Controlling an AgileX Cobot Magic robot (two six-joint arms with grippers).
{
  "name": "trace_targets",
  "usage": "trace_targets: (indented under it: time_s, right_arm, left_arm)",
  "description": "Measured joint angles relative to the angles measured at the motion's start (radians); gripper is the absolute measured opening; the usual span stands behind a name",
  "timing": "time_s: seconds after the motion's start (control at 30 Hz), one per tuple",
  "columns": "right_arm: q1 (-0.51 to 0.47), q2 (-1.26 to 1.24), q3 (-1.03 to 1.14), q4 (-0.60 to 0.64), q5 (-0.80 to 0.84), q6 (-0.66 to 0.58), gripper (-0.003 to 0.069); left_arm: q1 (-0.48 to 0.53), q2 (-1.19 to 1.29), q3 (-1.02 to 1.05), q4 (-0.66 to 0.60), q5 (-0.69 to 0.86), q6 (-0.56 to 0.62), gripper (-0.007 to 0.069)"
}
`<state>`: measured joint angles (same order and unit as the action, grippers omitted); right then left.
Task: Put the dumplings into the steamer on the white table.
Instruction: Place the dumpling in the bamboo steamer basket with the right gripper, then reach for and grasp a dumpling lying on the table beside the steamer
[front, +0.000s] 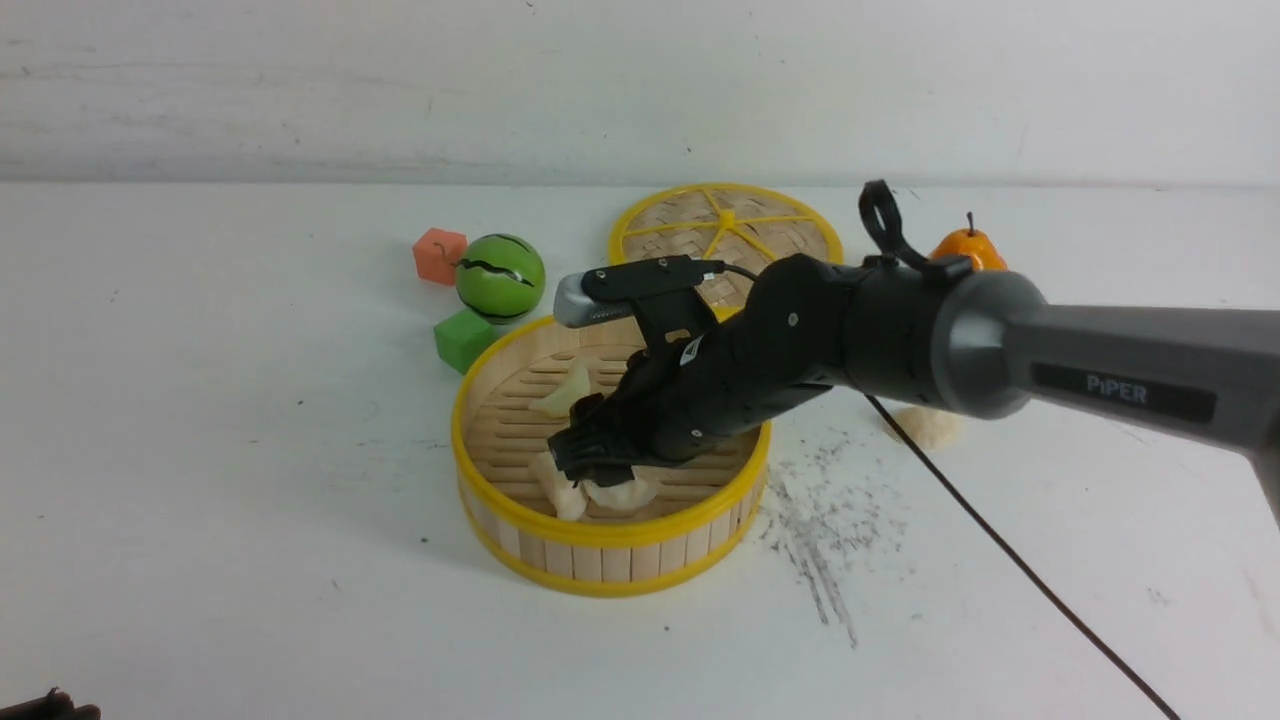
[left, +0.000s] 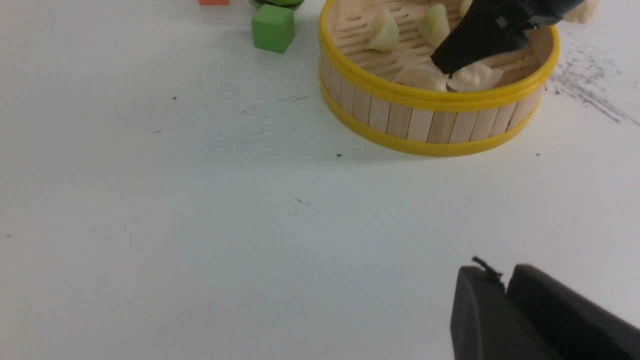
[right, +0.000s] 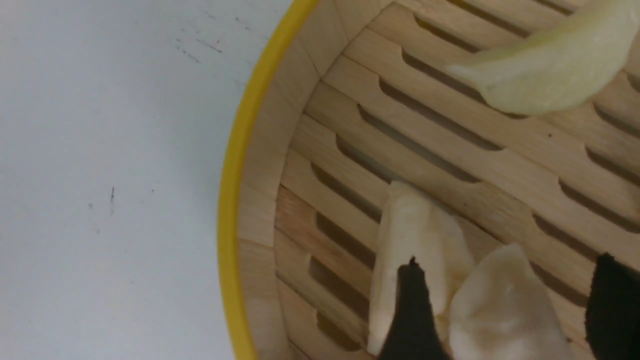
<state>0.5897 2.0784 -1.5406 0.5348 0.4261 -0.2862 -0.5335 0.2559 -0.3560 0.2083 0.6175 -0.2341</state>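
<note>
Lying low and well short of the steamer (front: 600, 565), the left gripper (left: 501, 287) is seen closed on nothing. Inside the steamer the right gripper (front: 585, 463) is held spread wide, one dumpling (right: 500, 310) lying between its fingertips. Another dumpling (front: 928, 427) is seen on the white table (front: 250, 450) beside its arm.

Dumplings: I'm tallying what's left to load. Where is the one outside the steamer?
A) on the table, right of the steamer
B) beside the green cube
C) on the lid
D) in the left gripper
A: the stray dumpling lies on the white table right of the steamer, apart from its wall.
</note>
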Motion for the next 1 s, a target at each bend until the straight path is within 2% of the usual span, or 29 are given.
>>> trace_targets:
  time_s: [0.13, 0.37, 0.47, 0.6, 0.63, 0.7, 0.73, 0.9, 1.0]
  right_arm:
    - [-0.001, -0.053, 0.000, -0.068, 0.029, 0.000, 0.0510]
    - [-0.057, -0.217, -0.001, -0.239, 0.106, 0.022, 0.0512]
    - [-0.185, -0.288, -0.010, -0.303, 0.200, 0.092, 0.0508]
    - [-0.326, -0.255, -0.012, -0.323, 0.308, 0.108, 0.0509]
    - [-0.370, -0.222, -0.012, -0.331, 0.336, 0.086, 0.0505]
    - [-0.396, -0.197, -0.012, -0.334, 0.349, 0.048, 0.0502]
    - [-0.418, -0.157, -0.010, -0.334, 0.341, -0.027, 0.0491]
    - [-0.425, -0.085, -0.007, -0.322, 0.245, -0.238, 0.0446]
    - [-0.425, -0.047, -0.007, -0.304, 0.166, -0.253, 0.0416]
  left_arm:
    - [0.000, 0.000, 0.000, 0.000, 0.000, 0.000, 0.0078]
    - [0.000, 0.000, 0.000, 0.001, 0.003, 0.000, 0.0080]
    - [0.000, 0.000, 0.000, 0.001, 0.002, 0.000, 0.0082]
    - [0.000, 0.000, 0.000, 0.001, -0.001, 0.000, 0.0084]
    - [0.000, 0.000, 0.000, 0.001, -0.001, 0.000, 0.0084]
    - [0.000, 0.000, 0.000, 0.001, -0.001, 0.000, 0.0086]
    - [0.000, 0.000, 0.000, 0.001, -0.001, 0.000, 0.0088]
    - [0.000, 0.000, 0.000, 0.001, -0.004, 0.000, 0.0091]
    - [0.000, 0.000, 0.000, 0.001, -0.004, 0.000, 0.0091]
